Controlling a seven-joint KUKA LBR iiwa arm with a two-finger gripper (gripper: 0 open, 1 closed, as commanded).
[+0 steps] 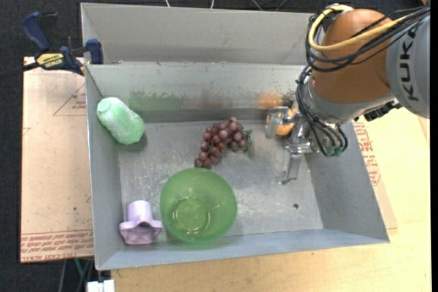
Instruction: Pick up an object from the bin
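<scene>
Now in the bin [102,167]: loose things are lying apart on the grey floor.
Gripper [291,171]: is hanging over bare floor in the right half; whether it is released or clenched, I cannot tell.
Nearest things: a small orange thing [277,121] is sitting just behind it by the back wall; a purple grape bunch [222,140] is lying near, to its left.
Elsewhere: a green bowl [198,205], a lilac piece [140,223] and a pale green bottle-like shape [121,121] are lying well apart from it.

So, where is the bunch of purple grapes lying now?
In the camera view, the bunch of purple grapes lies near the middle of the bin floor, just beyond the far rim of the green bowl and left of the tool.
</scene>
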